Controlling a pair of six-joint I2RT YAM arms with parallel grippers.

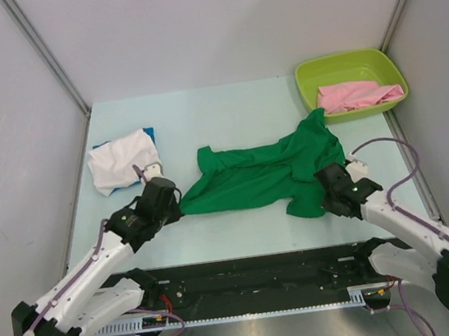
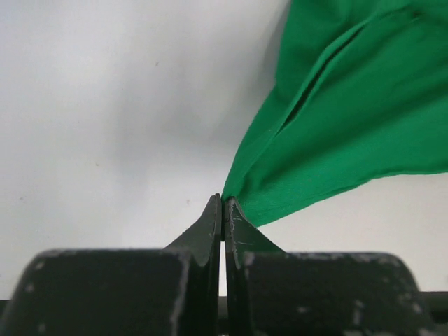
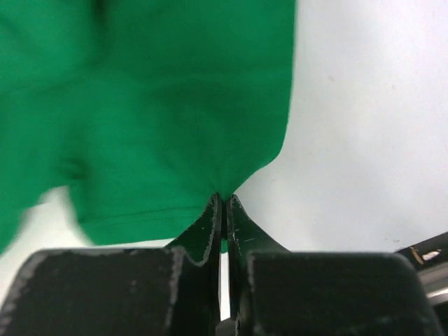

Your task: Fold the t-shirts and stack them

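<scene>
We noted the far-right tub (image 1: pixel 308 74) held the pink shirt (image 1: pixel 356 96) (bunched). The green shirt (image 1: pixel 267 175) lay centrally, stretched between left gripper (image 2: pixel 223 210) and right gripper (image 3: pixel 224 206), both clamped on its edges.

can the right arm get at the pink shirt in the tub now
Probably not yet: the right tool is shut on the green shirt. Nothing stands between it and the pink shirt in the tub, so once it lets go, likely yes.

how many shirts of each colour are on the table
green t-shirt: 1
white t-shirt: 1
blue t-shirt: 1, only an edge shows under the white one
pink t-shirt: 1
total: 4
</scene>
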